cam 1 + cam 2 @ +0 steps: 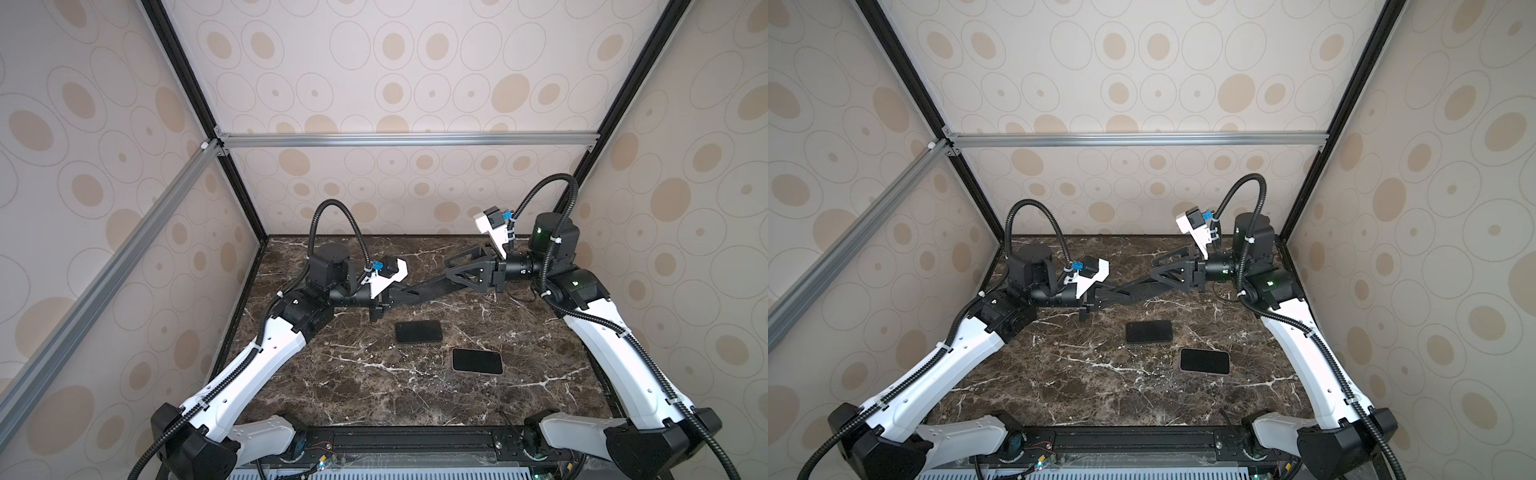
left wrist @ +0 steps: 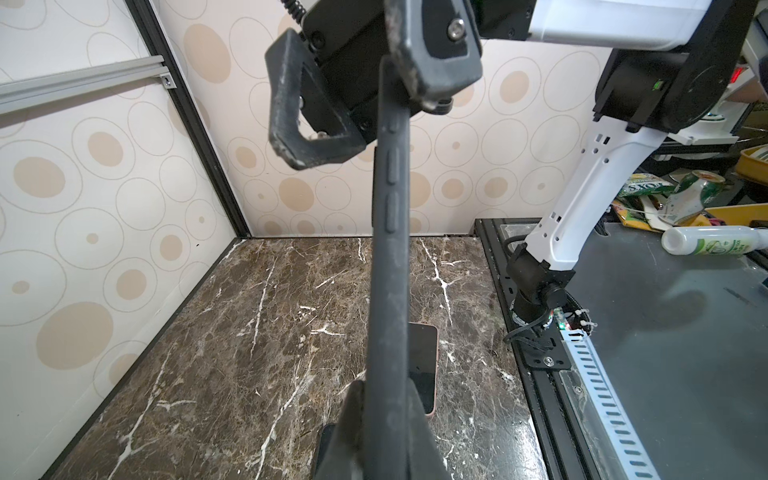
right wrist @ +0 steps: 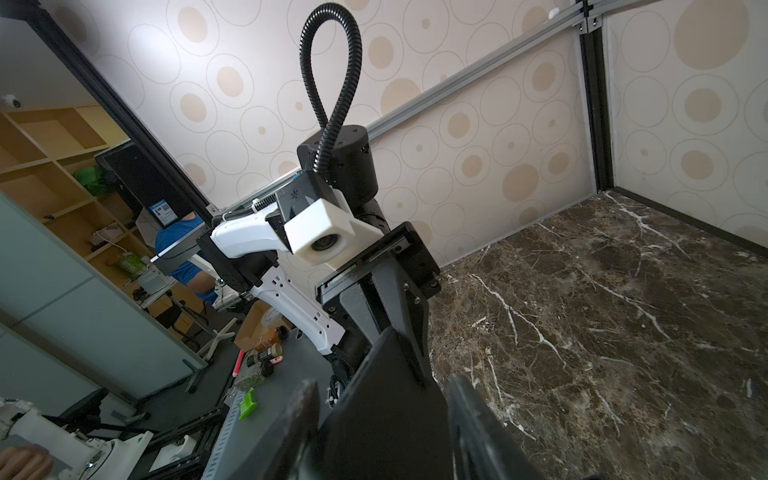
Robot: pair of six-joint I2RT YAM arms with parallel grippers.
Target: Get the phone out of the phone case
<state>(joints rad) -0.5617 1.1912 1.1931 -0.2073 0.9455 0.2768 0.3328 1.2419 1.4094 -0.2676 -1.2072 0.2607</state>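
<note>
Over the dark marble surface (image 1: 332, 386), the black phone case (image 2: 388, 270) hangs edge-on between both arms. The left claw (image 2: 384, 399) pinches one end tight, while the right claw (image 3: 384, 390) straddles the other end with its jaws apart. Below lie a pink-rimmed phone (image 1: 477, 360) and a black slab (image 1: 417, 331), near each other but not touching.

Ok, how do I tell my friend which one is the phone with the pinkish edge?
Find the dark marble table. Two flat black slabs lie near its middle; the phone is the right-hand one, nearer the front edge. Only it has a pale pinkish rim, while the other slab is black all over.
</note>
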